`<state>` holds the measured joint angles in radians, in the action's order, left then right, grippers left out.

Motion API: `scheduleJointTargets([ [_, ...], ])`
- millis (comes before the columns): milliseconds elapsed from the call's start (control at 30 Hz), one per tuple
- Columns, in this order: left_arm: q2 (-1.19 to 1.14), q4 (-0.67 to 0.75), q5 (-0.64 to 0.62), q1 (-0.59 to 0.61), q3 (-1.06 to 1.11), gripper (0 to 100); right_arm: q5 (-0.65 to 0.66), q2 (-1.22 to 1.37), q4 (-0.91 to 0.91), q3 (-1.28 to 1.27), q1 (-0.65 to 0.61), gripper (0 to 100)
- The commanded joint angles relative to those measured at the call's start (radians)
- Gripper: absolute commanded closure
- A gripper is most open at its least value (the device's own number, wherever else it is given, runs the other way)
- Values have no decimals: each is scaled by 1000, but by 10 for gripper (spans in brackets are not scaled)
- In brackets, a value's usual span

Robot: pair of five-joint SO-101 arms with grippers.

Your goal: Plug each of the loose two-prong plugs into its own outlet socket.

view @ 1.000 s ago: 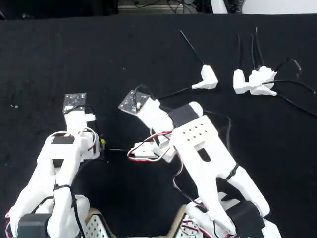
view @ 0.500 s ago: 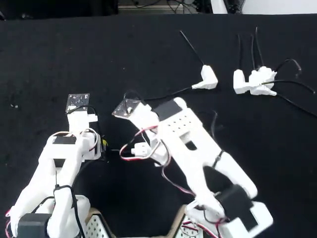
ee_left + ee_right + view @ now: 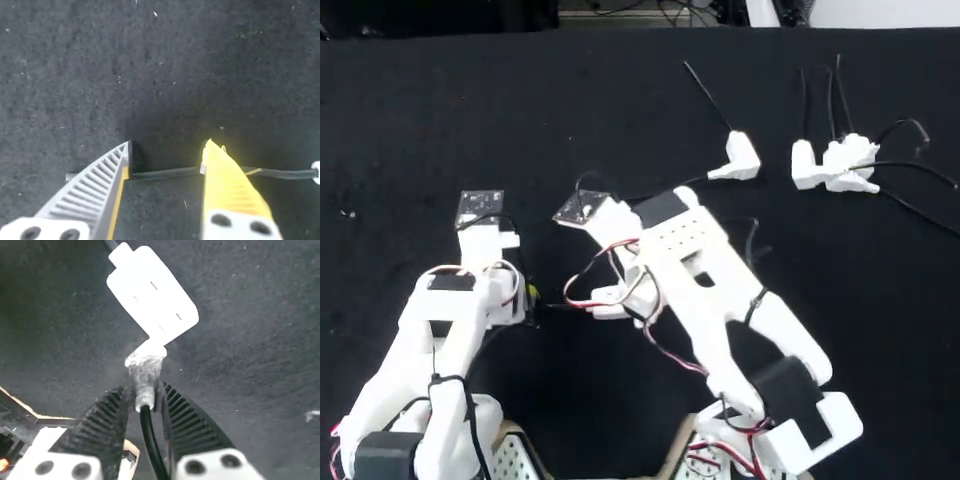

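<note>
My right gripper (image 3: 145, 390) is shut on a small white two-prong plug (image 3: 145, 362) with a black cable. The plug's front end meets a white outlet socket block (image 3: 152, 295) that lies on the black cloth; whether the prongs are seated I cannot tell. My left gripper (image 3: 167, 147) stands open just above the cloth, one finger grey (image 3: 102, 175) and one yellow (image 3: 227, 182), and a thin black cable (image 3: 165, 173) runs across between them. In the high view a loose white plug (image 3: 740, 158) lies at the back right. A cluster of white plugs (image 3: 830, 165) lies farther right.
The table is covered with black cloth (image 3: 470, 110). Black cables (image 3: 910, 170) trail from the plugs at the back right toward the table's edges. The right arm (image 3: 700, 270) stretches across the centre and the left arm (image 3: 440, 320) stands beside it.
The right arm has swung its links to the left and its wrist has sunk slightly nearer. The left arm's wrist has drifted a little to the right.
</note>
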<state>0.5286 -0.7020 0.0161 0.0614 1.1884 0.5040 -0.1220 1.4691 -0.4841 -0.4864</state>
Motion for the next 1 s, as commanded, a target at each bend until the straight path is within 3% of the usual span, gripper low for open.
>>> scheduleJointTargets([
  [0,0,-44,15,-108,-30,766,14,-4,-15,53,25,988],
  [467,2,-64,69,-166,-15,766,14,-4,-5,90,26,988],
  [767,2,-64,64,-156,-19,766,15,-1,169,265,25,988],
  [967,2,-64,64,-156,-19,766,130,41,180,317,25,988],
])
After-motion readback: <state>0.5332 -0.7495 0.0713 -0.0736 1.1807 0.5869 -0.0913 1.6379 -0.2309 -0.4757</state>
